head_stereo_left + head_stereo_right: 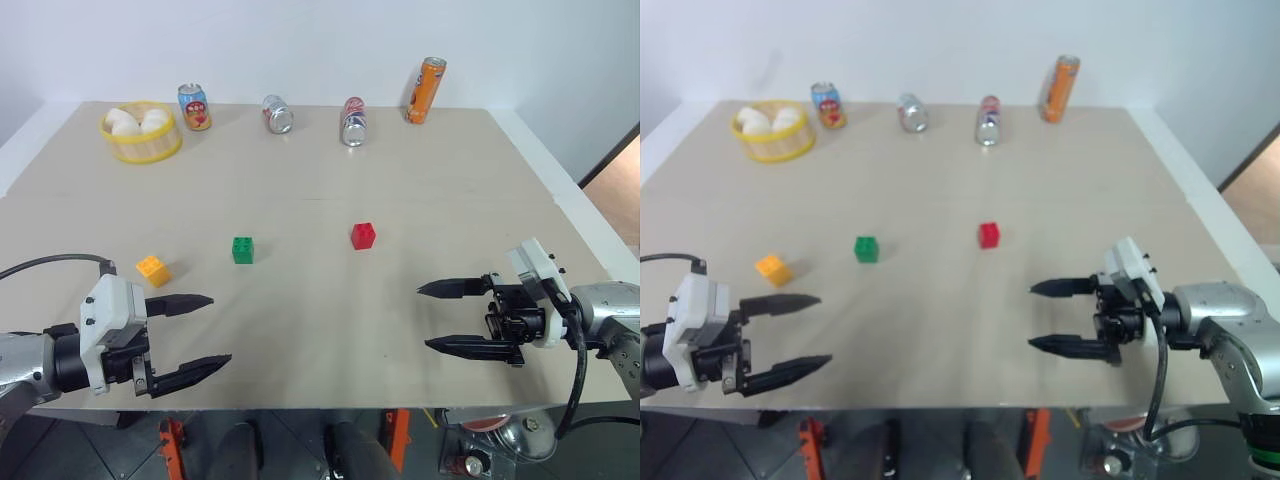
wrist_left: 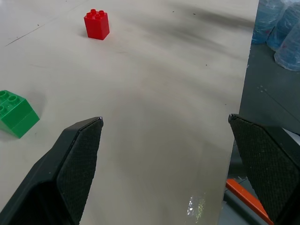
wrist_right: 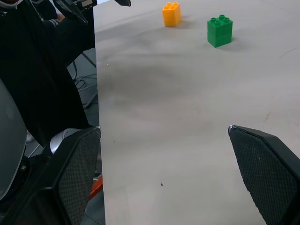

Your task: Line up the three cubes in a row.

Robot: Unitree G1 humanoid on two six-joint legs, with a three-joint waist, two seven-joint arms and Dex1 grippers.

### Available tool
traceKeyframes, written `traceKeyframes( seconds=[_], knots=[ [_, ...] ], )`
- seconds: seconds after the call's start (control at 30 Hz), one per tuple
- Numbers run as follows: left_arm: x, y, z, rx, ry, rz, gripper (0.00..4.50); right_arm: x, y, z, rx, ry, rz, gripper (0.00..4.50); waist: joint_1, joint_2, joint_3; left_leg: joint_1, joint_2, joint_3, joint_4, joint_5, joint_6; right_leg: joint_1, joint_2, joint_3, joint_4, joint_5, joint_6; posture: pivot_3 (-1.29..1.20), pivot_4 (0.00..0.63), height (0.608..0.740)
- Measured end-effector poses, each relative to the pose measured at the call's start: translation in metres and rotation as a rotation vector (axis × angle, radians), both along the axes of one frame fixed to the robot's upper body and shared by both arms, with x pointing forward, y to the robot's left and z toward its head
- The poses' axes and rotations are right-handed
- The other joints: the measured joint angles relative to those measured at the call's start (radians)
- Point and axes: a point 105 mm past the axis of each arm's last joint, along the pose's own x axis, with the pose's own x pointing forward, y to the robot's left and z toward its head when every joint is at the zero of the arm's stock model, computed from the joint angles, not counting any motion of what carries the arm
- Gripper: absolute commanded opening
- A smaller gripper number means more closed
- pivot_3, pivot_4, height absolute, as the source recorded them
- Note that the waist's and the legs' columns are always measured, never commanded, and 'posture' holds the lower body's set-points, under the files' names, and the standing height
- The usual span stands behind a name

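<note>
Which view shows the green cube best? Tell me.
The right wrist view: the green cube stands whole, studs and sides plain. The left wrist view cuts it at the edge; both eye views show it small, between the other two cubes.

You have three cubes on the desk point(image 1: 420, 190): one red cube point(image 1: 363, 236), one green cube point(image 1: 243, 250), one yellow-orange cube point(image 1: 153, 270). You also have four drink cans point(image 1: 353, 121) along the far edge, and one yellow basket point(image 1: 141, 146) holding white buns point(image 1: 121, 118).

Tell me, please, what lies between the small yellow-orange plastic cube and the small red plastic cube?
The green cube lies between the yellow-orange cube and red cube, seen in the eye views.
</note>
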Motion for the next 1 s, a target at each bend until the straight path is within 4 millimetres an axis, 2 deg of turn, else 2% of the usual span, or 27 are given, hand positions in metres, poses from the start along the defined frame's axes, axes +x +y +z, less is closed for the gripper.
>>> traceKeyframes(
  seconds=[0.77,0.87,1.0],
  knots=[
    [0.001,-0.007,-0.003,0.017,0.006,-0.033,4.44,-0.003,-0.001,-0.005,-0.025,0.01,0.014,4.5,0.0,0.0,0.0,0.001,0.0,0.0,0.006,0.0,0.0,0.002,0.001,0.001,0.003,0.001,0.0,0.0,0.15,0.74],
    [0.01,-0.01,0.005,-0.011,-0.036,-0.015,4.44,0.0,0.001,-0.003,-0.038,-0.007,0.039,4.5,0.0,0.001,0.0,0.002,0.001,0.0,0.008,0.0,0.0,0.003,0.001,0.001,0.004,0.001,0.001,0.0,0.15,0.74],
    [0.039,-0.019,0.027,-0.175,-0.133,0.07,4.44,0.024,0.007,0.012,-0.069,-0.087,0.101,4.5,-0.002,0.002,0.0,0.002,0.003,0.0,0.017,0.0,0.001,0.006,0.004,0.002,0.005,0.007,0.003,0.0,0.15,0.74]
  ],
)
